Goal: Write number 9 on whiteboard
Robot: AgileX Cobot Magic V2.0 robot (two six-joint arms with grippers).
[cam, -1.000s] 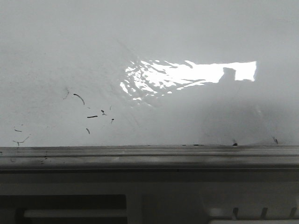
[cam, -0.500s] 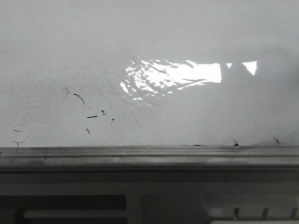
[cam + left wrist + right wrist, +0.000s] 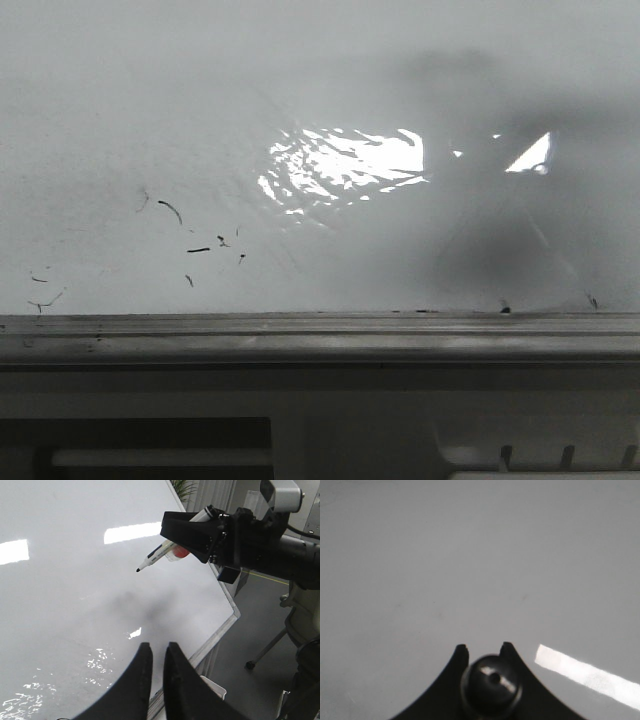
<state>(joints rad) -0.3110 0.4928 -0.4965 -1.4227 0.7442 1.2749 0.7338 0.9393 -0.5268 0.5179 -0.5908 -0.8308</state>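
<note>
The whiteboard [image 3: 120,120] fills the front view, glossy white with a bright glare patch [image 3: 340,165]. The number 9 is not yet written; only small black flecks [image 3: 200,250] mark the board at the lower left. In the left wrist view my right gripper [image 3: 182,540] is shut on a marker pen [image 3: 160,555], whose black tip hangs a little above the whiteboard [image 3: 60,605] near its right edge. The right wrist view shows the marker's round end [image 3: 491,680] clamped in the right gripper [image 3: 484,647]. My left gripper [image 3: 158,646] is slightly open and holds nothing. Neither gripper itself appears in the front view.
A grey metal ledge [image 3: 320,335] runs along the board's near edge. A dark shadow [image 3: 480,230] lies over the board's right side. Past the board's right edge are a white bin [image 3: 212,687] and a chair's wheeled base [image 3: 260,655] on the floor.
A dark shadow has spread over the right of the board and covers more of the glare patch. The flecks have not changed.
</note>
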